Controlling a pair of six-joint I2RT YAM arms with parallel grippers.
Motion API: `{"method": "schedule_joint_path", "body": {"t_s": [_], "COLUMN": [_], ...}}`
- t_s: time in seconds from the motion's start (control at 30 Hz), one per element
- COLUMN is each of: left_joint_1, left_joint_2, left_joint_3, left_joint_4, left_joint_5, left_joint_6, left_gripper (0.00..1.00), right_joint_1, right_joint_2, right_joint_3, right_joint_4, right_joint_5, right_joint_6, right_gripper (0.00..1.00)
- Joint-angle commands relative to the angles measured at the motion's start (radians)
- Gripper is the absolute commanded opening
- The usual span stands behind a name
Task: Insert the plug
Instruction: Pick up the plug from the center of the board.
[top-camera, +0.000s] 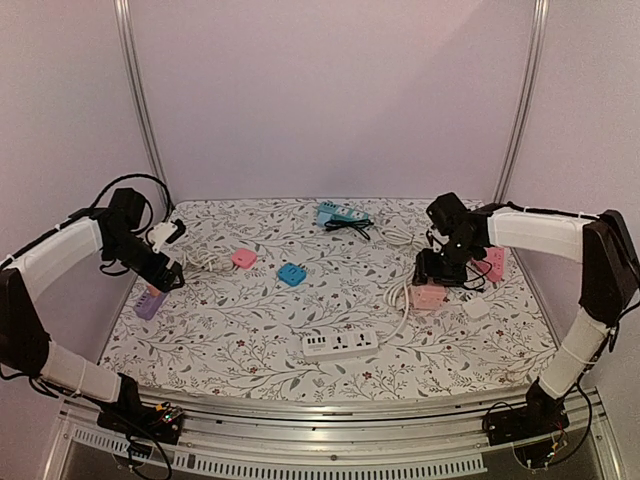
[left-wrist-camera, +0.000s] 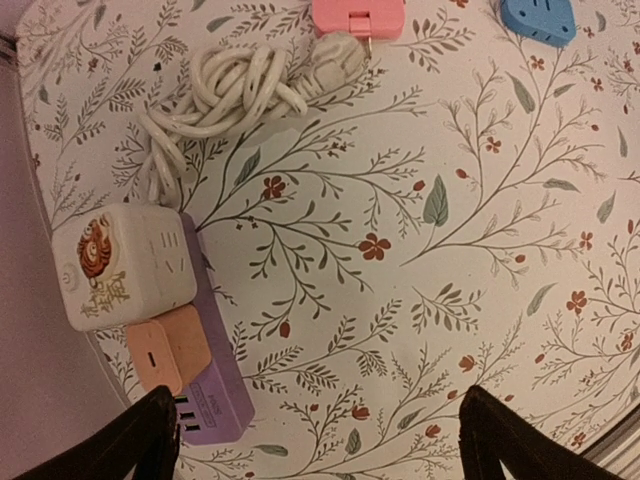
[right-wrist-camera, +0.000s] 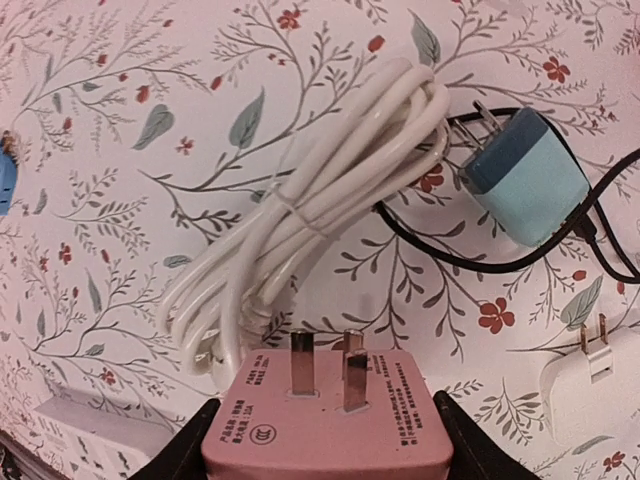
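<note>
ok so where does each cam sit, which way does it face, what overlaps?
Top external: above and behind the bases, facing down over the table; both arms show, left gripper, right gripper.
Left wrist: on the left arm, facing down at cream socket cube and purple strip; own fingertips at bottom.
Right wrist: on the right arm, facing down at pink plug and white cable; own fingers flank the plug.
Shared: pink plug, in top and right wrist.

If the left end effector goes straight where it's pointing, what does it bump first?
Probably the flowery tablecloth; a bare patch lies between the open fingers of the left end effector. The purple power strip sits off to one side. Depth is unclear.
</note>
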Motion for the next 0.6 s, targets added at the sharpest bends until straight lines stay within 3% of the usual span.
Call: {"method": "schedule_joint_path", "body": {"t_s": [0.0,0.17,0.33,0.57], "left_joint_1": [-0.025,-0.052,-0.109,-0.255], "left_joint_2": [0.01,0.004,0.001,0.0], "left_joint_3": [0.043,0.109,0.232,0.431], "left_joint_4": [-0.026,-0.098,-0.206,-0.396], "left_joint_5": [0.005,0.066,0.137,0.289], "left_joint_6": [0.024,0.063,0.08,0.129], "left_gripper": [0.97,0.97,0.96,0.95], "right_joint_1": [0.009,0.103,0.229,0.38], "right_joint_2": [-0.161,-0.323,-0.478,-0.529], "right_joint_3": [-0.013,-0.066,-0.101,-0.089], "right_joint_4": [0.074,0.227,0.38,0.58], "right_joint_5": [-0.19,-0.373,-0.495,-0.55], "right_joint_6": [-0.142,-0.293,-0.497,-0.673], "right_gripper": [0.09,0.0,0.0,0.0]}}
